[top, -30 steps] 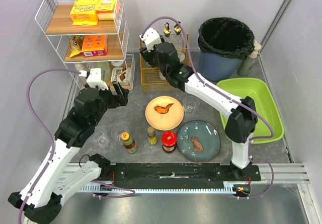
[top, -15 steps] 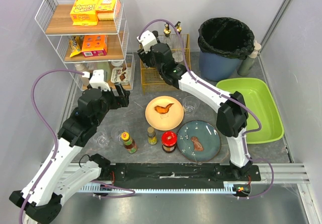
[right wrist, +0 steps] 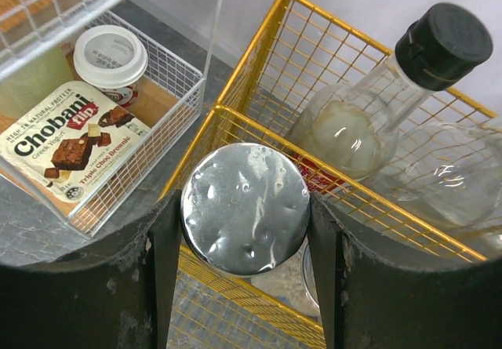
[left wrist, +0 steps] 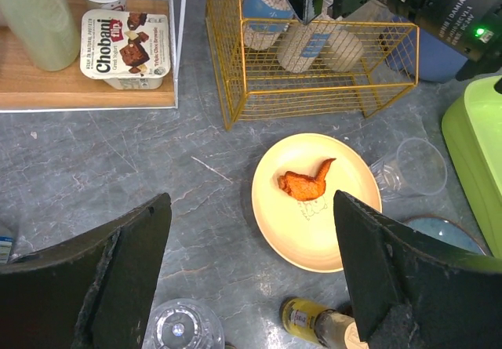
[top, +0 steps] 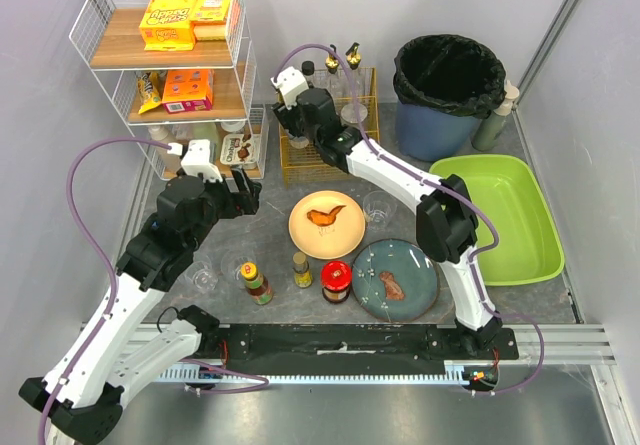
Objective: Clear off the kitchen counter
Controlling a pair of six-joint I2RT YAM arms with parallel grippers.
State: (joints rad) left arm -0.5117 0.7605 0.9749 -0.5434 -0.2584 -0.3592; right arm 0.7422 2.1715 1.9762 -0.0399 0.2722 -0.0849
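The kitchen counter [top: 275,250] carries a yellow plate [top: 345,237] with a chicken wing [left wrist: 304,182], a blue plate [top: 415,265] with a food scrap, a red-lidded jar [top: 336,280], a spice bottle [top: 301,269], a sauce bottle [top: 256,281] and a clear cup [top: 378,206]. My right gripper [right wrist: 245,216] is shut on a silver-lidded jar [right wrist: 235,188], held over the near-left corner of the yellow wire basket [right wrist: 235,118]. My left gripper [left wrist: 251,216] hangs open above bare counter, left of the yellow plate [left wrist: 314,231], with nothing between its fingers.
The basket [top: 325,155] holds glass bottles [right wrist: 369,121]. The white wire rack [top: 170,75] at the back left holds boxes and a Chobani yogurt [right wrist: 63,141]. A black-lined bin [top: 450,85] and a green tray [top: 500,215] stand at the right. Upturned cups [top: 203,278] sit under my left arm.
My right arm has moved down, carrying the silver-lidded jar towards the basket's left corner. My left arm has edged slightly right; its jaws stay open.
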